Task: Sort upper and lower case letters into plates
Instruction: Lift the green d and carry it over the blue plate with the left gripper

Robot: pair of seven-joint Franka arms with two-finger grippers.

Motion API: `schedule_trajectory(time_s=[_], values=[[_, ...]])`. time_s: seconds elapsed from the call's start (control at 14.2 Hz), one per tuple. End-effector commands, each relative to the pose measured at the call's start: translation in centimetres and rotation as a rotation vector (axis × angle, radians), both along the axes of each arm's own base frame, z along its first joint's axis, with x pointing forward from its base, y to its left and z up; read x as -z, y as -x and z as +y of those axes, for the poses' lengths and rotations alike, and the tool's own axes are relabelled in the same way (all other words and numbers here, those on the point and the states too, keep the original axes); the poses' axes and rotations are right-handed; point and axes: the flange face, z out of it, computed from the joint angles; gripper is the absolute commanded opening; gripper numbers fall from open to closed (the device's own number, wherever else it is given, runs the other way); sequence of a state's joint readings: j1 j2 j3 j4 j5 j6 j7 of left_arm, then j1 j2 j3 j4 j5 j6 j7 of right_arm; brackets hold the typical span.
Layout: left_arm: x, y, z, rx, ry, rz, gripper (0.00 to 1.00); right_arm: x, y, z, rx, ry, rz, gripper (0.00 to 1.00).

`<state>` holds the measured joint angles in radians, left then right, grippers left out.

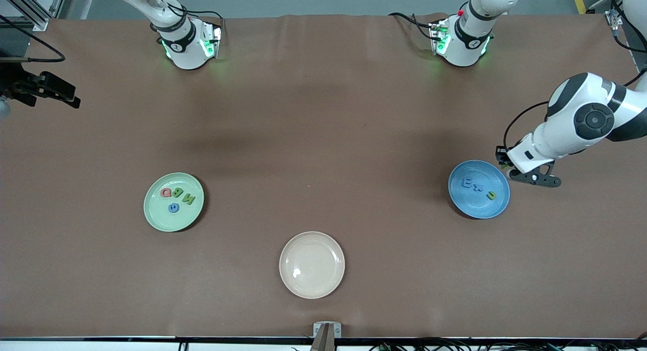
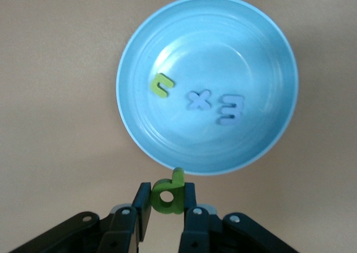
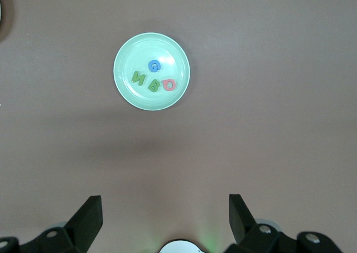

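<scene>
— We have the left gripper [image 2: 166, 204] clamped on a green "d" [image 2: 167, 194], beside the blue plate's [image 1: 498, 205] rim; the green plate [image 1: 151, 217] sits toward the right arm's end.

— And the right gripper [image 3: 165, 217] waits high over the table, jaws apart. Our worry: released here, the letter may clip the rim and land outside.

The whole worktop [image 1: 323, 138] is being viewed from high up, facing the arm bases; the blue plate [image 2: 206, 83] is being seen closely by the left wrist camera, the green plate [image 3: 152, 71] from higher by the right
</scene>
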<state>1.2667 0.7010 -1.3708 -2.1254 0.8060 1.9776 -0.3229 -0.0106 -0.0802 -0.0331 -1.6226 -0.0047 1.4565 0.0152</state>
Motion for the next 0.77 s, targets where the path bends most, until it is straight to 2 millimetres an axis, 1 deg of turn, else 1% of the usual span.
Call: schedule_trajectory(time_s=[0.0,0.07,0.28,0.42,0.7], values=[[3.0,-0.5,-0.4,0.039,-0.037,-0.019,0.02,0.1,0.7,0.0,0.007,-0.001,-0.005,1.00],[3.6,-0.6,-0.7,0.040,-0.037,-0.022,0.02,0.1,0.6,0.1,0.005,-0.001,-0.006,1.00],[5.2,-0.8,-0.8,0.040,-0.042,-0.012,0.02,0.0,0.5,0.4,-0.001,-0.002,-0.015,1.00],[6.3,-0.8,-0.1,0.034,-0.027,-0.013,0.02,0.0,0.4,0.7,-0.005,-0.001,-0.023,1.00],[9.0,-0.9,0.2,0.041,-0.031,-0.013,0.02,0.0,0.4,1.1,-0.013,-0.003,-0.022,1.00]])
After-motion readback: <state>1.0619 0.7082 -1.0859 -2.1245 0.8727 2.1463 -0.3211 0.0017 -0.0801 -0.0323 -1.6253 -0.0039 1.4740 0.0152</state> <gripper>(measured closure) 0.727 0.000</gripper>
